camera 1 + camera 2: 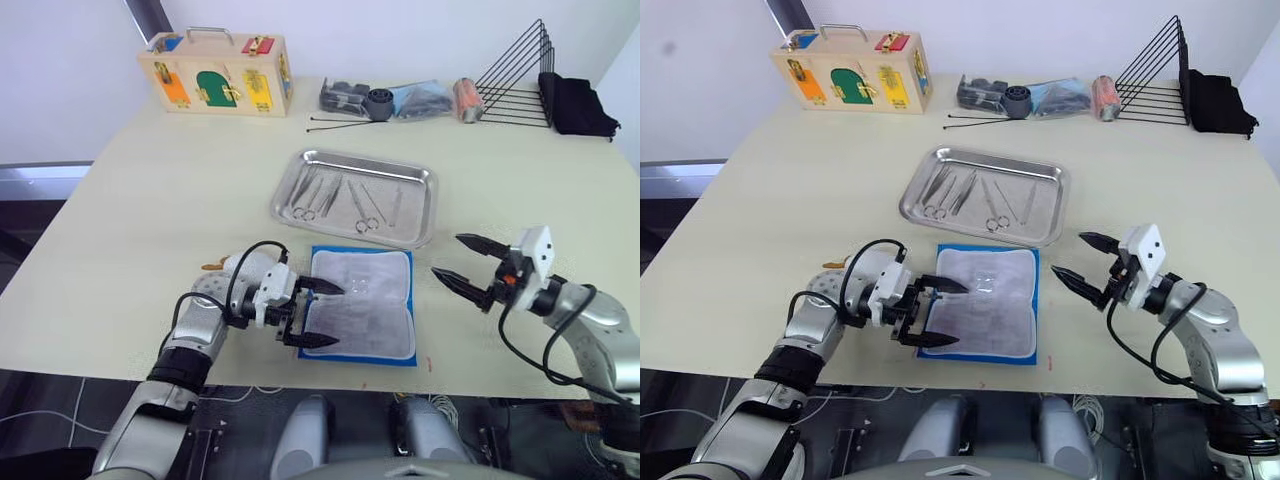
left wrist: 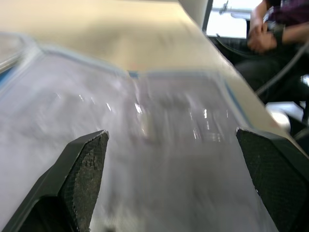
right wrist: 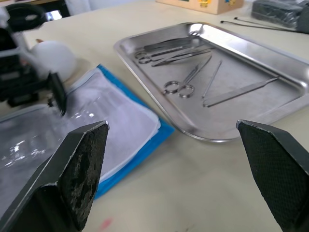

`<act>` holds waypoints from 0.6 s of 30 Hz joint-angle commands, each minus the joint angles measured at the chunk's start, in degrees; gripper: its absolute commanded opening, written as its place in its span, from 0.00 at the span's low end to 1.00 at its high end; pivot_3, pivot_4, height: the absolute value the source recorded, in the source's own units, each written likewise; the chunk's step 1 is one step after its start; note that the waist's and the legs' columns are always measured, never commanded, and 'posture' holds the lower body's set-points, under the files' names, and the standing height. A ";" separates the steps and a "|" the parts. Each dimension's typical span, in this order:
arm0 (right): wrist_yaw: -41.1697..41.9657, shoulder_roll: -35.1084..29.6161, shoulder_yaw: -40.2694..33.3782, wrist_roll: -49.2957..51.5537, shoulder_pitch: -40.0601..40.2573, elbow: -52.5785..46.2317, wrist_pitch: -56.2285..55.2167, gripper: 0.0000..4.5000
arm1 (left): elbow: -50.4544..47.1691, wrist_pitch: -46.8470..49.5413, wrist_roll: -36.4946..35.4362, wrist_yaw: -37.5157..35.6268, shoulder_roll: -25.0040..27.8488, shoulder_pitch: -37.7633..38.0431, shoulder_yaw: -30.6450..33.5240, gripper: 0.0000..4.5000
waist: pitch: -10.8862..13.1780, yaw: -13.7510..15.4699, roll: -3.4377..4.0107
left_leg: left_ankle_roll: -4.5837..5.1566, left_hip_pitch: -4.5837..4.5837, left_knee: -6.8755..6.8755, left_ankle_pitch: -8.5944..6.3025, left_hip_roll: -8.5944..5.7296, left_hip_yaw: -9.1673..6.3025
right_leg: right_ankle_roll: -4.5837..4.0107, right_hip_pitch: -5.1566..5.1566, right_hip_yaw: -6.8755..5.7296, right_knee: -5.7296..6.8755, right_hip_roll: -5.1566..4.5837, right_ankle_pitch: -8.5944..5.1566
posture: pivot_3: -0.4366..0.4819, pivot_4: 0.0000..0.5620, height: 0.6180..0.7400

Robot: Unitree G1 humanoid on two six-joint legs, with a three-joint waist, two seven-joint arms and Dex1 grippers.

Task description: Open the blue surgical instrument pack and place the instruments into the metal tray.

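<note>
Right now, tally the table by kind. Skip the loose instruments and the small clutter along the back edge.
wooden latch box: 1
black wire rack: 1
black cloth bundle: 1
metal tray: 1
blue surgical instrument pack, lying open: 1
white egg-shaped toy: 1
Total: 6

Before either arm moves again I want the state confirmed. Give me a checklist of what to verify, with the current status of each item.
1. Blue surgical instrument pack open, lining up: ok.
2. Instruments inside the metal tray: ok, several lie there.
3. Clear sleeves empty of any leftover instrument: cannot tell, glare hides the lining.
4. Left tool open over the pack, holding nothing: ok.
5. Right tool open, empty, clear of the tray and pack: ok.
6. Tray sits flat on the table, beyond the pack: ok.
</note>
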 commanded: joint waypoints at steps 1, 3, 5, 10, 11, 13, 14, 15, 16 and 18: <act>1.27 -0.61 -2.10 1.87 0.58 -1.17 -2.62 0.99 | -7.42 6.27 -4.63 2.68 2.19 0.49 4.36 1.00 | 0.00 -0.02 0.00 | 0.00 -0.25 0.05 0.00 0.01 -0.02 | 0.00 -0.23 -0.02 0.03 -0.01 0.01 | 0.48 0.27 1.00; 0.80 -0.34 -2.23 1.32 0.84 -0.97 -3.99 0.99 | -10.16 9.42 -6.25 5.37 3.18 0.51 6.92 1.00 | 0.01 0.02 -0.01 | -0.02 -0.54 0.09 0.01 0.00 -0.02 | -0.01 -0.51 -0.01 0.11 -0.03 0.03 | 0.48 0.27 1.00; 0.76 -0.22 -2.44 1.63 1.14 -0.82 -4.68 0.99 | -13.01 11.85 -7.53 7.97 4.32 0.99 9.38 1.00 | 0.04 0.04 -0.01 | -0.02 -0.56 0.08 0.01 0.00 -0.04 | -0.01 -0.54 -0.04 0.11 -0.04 0.03 | 0.48 0.27 1.00; 1.75 -0.54 -3.36 2.59 2.99 -0.62 -6.64 0.99 | -20.40 17.90 -10.54 14.52 7.05 5.99 15.70 1.00 | 0.06 0.08 0.00 | -0.02 -0.57 0.04 0.00 -0.01 0.01 | 0.00 -0.54 -0.04 0.03 -0.14 0.02 | 0.48 0.27 1.00; 2.26 -0.52 -3.92 3.15 3.47 -0.63 -7.37 0.99 | -21.85 19.09 -11.28 15.92 7.70 7.62 17.33 1.00 | 0.07 0.10 0.00 | -0.03 -0.57 0.04 0.00 -0.01 0.02 | 0.00 -0.54 -0.04 0.03 -0.16 0.02 | 0.48 0.27 1.00; 3.43 -1.08 -5.62 4.43 4.77 -0.51 -8.19 0.99 | -23.88 21.00 -12.48 17.81 9.28 11.78 21.27 1.00 | 0.08 0.08 0.00 | -0.03 -0.57 0.05 0.00 -0.01 0.02 | 0.00 -0.54 -0.04 0.04 -0.16 0.02 | 0.48 0.27 1.00; 4.30 -1.71 -6.73 5.05 5.69 -0.29 -8.58 0.99 | -24.84 21.68 -12.83 18.45 10.30 14.65 23.50 1.00 | 0.08 0.11 0.00 | -0.03 -0.51 0.07 0.00 0.01 0.00 | -0.01 -0.52 -0.03 0.09 -0.22 0.03 | 0.48 0.27 1.00; 5.06 -2.27 -7.67 5.54 6.50 -0.07 -8.78 0.99 | -25.55 22.15 -13.02 18.95 11.01 16.99 25.24 1.00 | 0.09 0.16 0.00 | -0.03 -0.50 0.06 0.00 0.01 0.00 | -0.02 -0.50 -0.04 0.10 -0.25 0.03 | 0.48 0.27 1.00; 5.73 -2.87 -8.77 6.06 7.46 0.26 -8.79 0.99 | -26.19 22.60 -13.15 19.60 11.47 19.34 27.00 1.00 | 0.09 -0.03 -0.01 | -0.03 -0.52 0.07 0.00 0.01 0.00 | -0.02 -0.52 -0.06 0.11 -0.23 0.03 | 0.48 0.27 1.00; 7.34 -4.21 -10.67 7.18 9.58 0.84 -8.74 0.99 | -27.20 22.84 -12.99 20.61 12.18 23.56 29.60 1.00 | 0.10 0.13 -0.02 | -0.03 -0.47 0.03 -0.01 0.03 0.05 | -0.02 -0.51 0.00 0.08 -0.34 0.03 | 0.48 0.27 1.00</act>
